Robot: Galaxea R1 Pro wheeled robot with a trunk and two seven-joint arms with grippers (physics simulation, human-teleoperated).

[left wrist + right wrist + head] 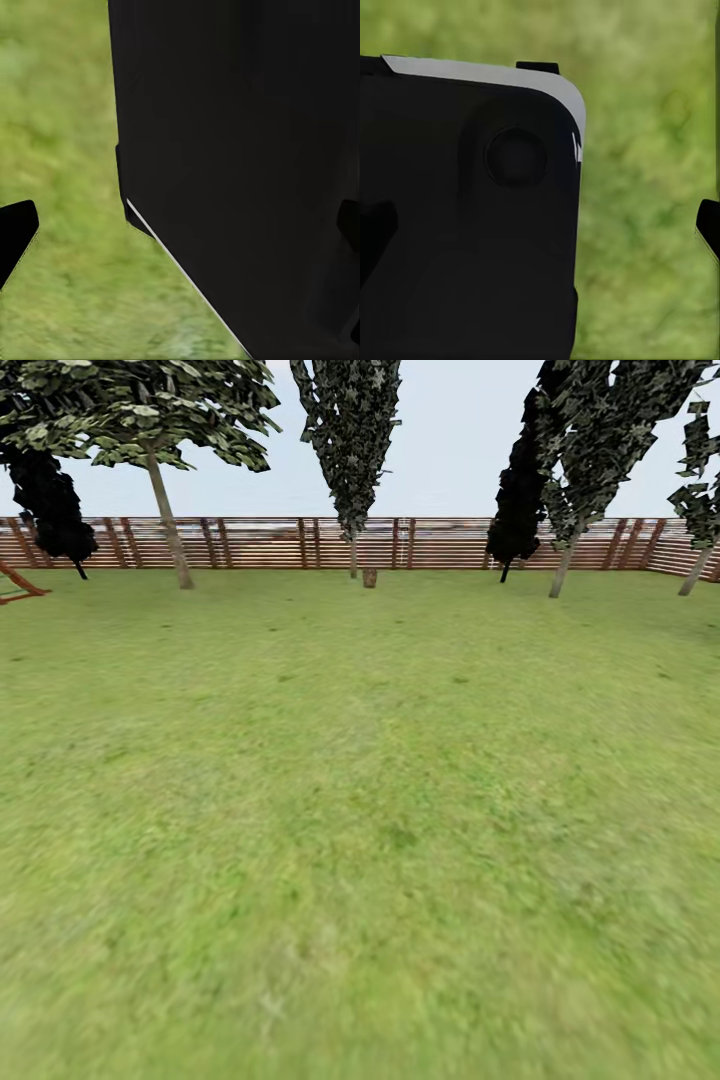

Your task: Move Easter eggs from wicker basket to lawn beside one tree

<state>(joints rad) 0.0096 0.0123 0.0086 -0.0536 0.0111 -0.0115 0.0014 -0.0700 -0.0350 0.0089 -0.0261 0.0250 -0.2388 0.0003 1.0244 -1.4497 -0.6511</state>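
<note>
Black finger tips of the left hand are seen at the two opposite edges of the left wrist view, one over grass and the other against a large black body panel of the robot; the fingers are spread well apart and nothing is held between them. A thin pale edge is noted along the lower border of that panel. The right hand is recorded likewise released in the right wrist view: one finger tip stands over grass, the other is barely told from a black housing with a round recess and a pale rim along its top. Blurred green lawn is shown behind both hands in the wrist views.

From the head view, a broad flat stretch of the lawn is seen running to a brown horizontal-slat fence. A small brown object, taken to be the wicker basket, is set on the grass far off, just beside a slender pale-trunked tree near the fence. Whether eggs lie in it cannot be told at that size. Further pale-trunked trees are noted at the left and right, with one black conifer-like tree between them and another to the left of them. A red structure is cut off at the left edge.
</note>
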